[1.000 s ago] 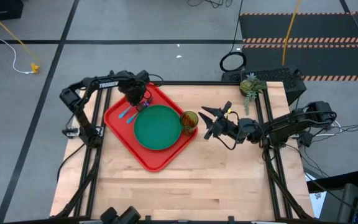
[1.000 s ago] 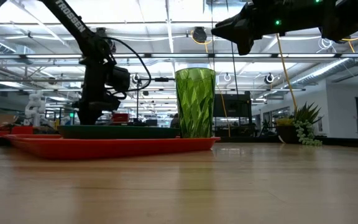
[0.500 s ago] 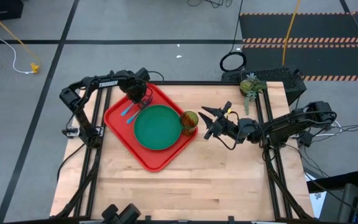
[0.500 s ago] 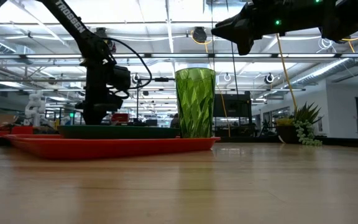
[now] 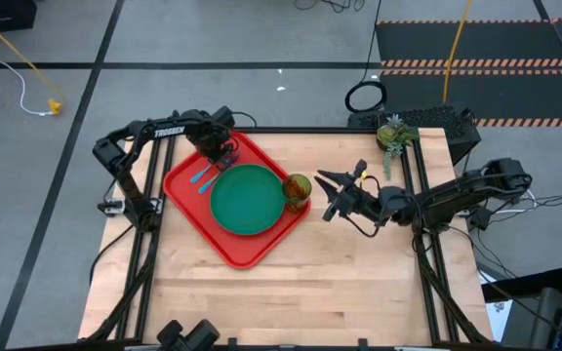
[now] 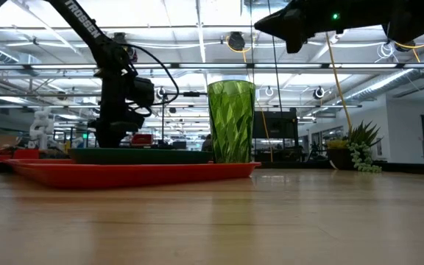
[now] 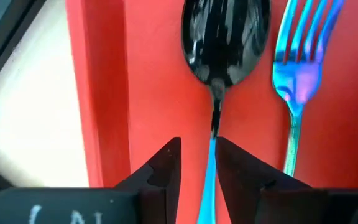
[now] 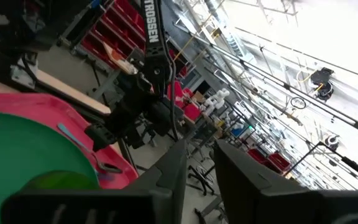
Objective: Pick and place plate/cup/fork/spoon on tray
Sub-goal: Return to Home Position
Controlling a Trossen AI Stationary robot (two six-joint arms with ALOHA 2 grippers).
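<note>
Plate (image 5: 247, 199), cup (image 5: 297, 187), fork (image 5: 200, 176) all on tray (image 5: 185, 202); spoon (image 7: 225, 43) lies on tray too, handle loose between left gripper's opened fingers; only drawing the arm back seems left; right gripper (image 5: 328, 193) slightly spread, raised beside cup, waiting.

**Count on my table**

From my station I count one tray (image 5: 224, 241), red — and on it one plate (image 5: 248, 199), one cup (image 5: 297, 187), one fork (image 5: 195, 175) and one spoon (image 7: 226, 34). That makes five task pieces, four of them resting on the fifth. Off the tray I see one potted plant (image 5: 394, 134) at the far edge of the table. Two arms in all — one left gripper (image 7: 197, 165), one right gripper (image 5: 332, 193).
</note>
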